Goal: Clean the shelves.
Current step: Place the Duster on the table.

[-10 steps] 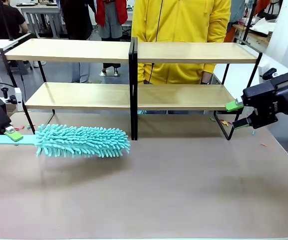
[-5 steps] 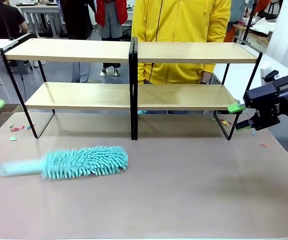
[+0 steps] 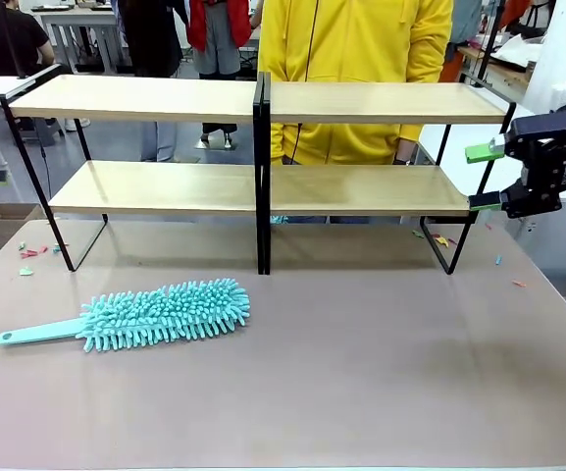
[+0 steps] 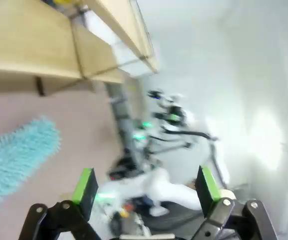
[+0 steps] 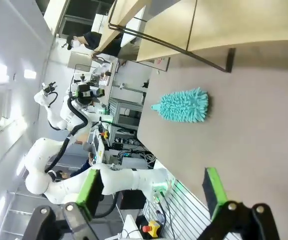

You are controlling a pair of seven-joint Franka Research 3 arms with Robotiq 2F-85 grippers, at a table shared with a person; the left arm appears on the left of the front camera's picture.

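Observation:
The shelves (image 3: 165, 188) stand across the far half of the table, two light wooden tiers on a black frame with a central upright. A teal fluffy duster (image 3: 160, 314) lies loose on the tabletop in front of their left half, handle pointing left. My right gripper (image 3: 485, 178) hovers open by the lower board's right end, holding nothing. The right wrist view shows the right gripper (image 5: 152, 192) open, the duster (image 5: 183, 106) and the shelves (image 5: 233, 25) beyond. In the blurred left wrist view my left gripper (image 4: 146, 185) is open and empty, away from the duster (image 4: 19, 155) and the shelves (image 4: 29, 45).
A person in a yellow hoodie (image 3: 356, 59) stands right behind the shelves. Small coloured scraps (image 3: 29, 253) lie on the table at the left, with more scraps (image 3: 441, 239) at the right. A cardboard box (image 3: 8, 221) sits off the left edge.
The left gripper let go of the duster and pulled away to the left; the duster dropped flat onto the table. The right gripper rose a little beside the shelf end.

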